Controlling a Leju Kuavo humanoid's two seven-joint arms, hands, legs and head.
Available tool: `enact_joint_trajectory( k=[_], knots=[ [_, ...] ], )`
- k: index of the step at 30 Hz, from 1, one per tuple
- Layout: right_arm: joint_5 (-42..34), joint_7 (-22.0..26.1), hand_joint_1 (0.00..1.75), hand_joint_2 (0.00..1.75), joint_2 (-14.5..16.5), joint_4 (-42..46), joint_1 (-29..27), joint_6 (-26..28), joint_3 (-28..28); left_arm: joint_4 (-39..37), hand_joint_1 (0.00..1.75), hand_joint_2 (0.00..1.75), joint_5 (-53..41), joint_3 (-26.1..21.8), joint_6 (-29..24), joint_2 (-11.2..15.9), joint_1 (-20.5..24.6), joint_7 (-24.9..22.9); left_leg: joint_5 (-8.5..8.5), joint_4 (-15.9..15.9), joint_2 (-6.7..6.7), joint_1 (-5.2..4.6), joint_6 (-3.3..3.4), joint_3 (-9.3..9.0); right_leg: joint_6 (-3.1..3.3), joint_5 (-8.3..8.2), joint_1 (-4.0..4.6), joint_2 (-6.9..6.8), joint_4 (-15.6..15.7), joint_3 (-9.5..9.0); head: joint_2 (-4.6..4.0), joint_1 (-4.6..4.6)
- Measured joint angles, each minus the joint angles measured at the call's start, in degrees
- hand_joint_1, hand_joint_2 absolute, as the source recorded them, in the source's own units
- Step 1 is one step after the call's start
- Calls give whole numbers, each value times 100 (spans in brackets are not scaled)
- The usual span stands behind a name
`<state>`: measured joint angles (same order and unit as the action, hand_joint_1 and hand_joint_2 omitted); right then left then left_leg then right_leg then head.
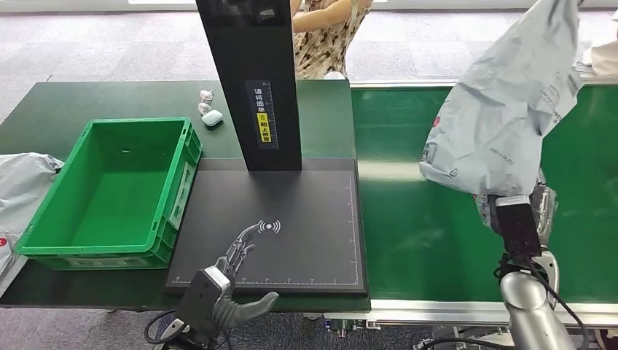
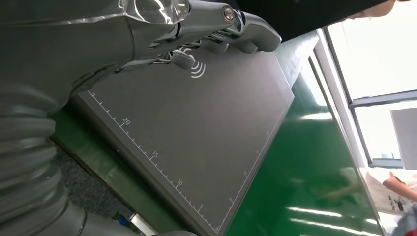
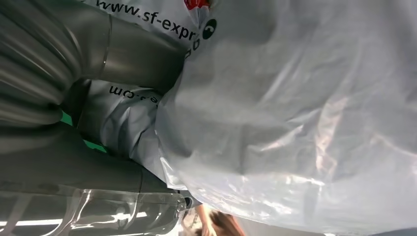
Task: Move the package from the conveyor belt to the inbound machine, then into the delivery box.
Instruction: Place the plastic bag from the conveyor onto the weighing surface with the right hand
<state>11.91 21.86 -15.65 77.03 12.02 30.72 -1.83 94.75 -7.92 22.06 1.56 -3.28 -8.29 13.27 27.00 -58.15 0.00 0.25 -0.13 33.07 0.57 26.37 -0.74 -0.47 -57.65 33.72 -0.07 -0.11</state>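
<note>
Right hand (image 1: pixel 541 206) grips the package (image 1: pixel 503 109), raised over the belt (image 1: pixel 408 219) at 3 o'clock. Left hand (image 1: pixel 226 281) is empty, fingers spread, above the scanner pad (image 1: pixel 306 240). Scanning and the box (image 1: pixel 109 189) remain.

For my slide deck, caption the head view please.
Right hand lifts a grey courier bag above the green conveyor belt, beside the black scanner platform.

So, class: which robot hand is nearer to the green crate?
Left. The left robot hand sits at the scanner pad's near edge, beside the green crate; the right robot hand holds the package over the conveyor.
</note>
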Motion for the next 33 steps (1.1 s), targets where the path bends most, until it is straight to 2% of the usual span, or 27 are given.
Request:
enact_joint_trajectory(
  k=[2, 5, 11, 17, 21, 26, 28, 33],
  knots=[
    [-329, 143, 175, 175, 25, 111, -36, -190, -27, 0, 0, 175, 1, 7, -55, 6, -35, 38, 0, 1, 0, 0, 0, 2, 0, 0, 0, 0, 0, 1, 0, 0],
    [-541, 209, 175, 175, 55, 174, -19, -888, -232, 0, 0, 175, 7, 18, -104, 24, -66, 69, 0, 3, 2, 1, 0, 9, 0, 0, 1, 1, -1, 1, 0, 1],
    [-747, 215, 175, 175, 289, 84, 254, -2679, -1431, 14, 0, 175, 22, 42, -8, 65, -69, 106, -5, 3, 1, 5, -5, 4, 2, -1, 3, 3, -4, 5, 0, -1],
    [-1629, 85, 175, 175, 628, -275, 940, -3849, -2470, 15, 0, 175, 86, 56, 25, 95, -1, 126, -13, 3, 7, 7, -16, 11, 7, -5, 4, 12, -10, 16, 0, -1],
    [-1984, -49, 175, 175, 843, -712, 1414, -4249, -3020, 22, 0, 175, 118, 55, -79, 95, 37, 125, -14, 2, 5, 6, -16, 12, 7, -6, 4, 10, -10, 16, 0, 0],
    [-2114, -226, 175, 175, 1010, -1287, 1862, -4477, -3563, 93, 0, 175, 181, 1, -534, 76, 35, 215, -14, 1, 3, 6, -16, 12, 7, -6, 4, 8, -10, 16, 0, -1],
    [-2082, -351, 175, 175, 1027, -1477, 1983, -4453, -3713, 155, 0, 175, 222, -70, -895, 50, 19, 325, -13, 1, 3, 6, -16, 12, 7, -6, 4, 8, -10, 16, 0, -1],
    [-1845, -872, 175, 175, 1027, -1818, 2143, -4422, -4006, 376, 0, 175, 107, -388, -2202, -72, -80, 739, -13, 1, 4, 6, -16, 13, 7, -6, 4, 9, -9, 17, 0, -1]
  ],
)
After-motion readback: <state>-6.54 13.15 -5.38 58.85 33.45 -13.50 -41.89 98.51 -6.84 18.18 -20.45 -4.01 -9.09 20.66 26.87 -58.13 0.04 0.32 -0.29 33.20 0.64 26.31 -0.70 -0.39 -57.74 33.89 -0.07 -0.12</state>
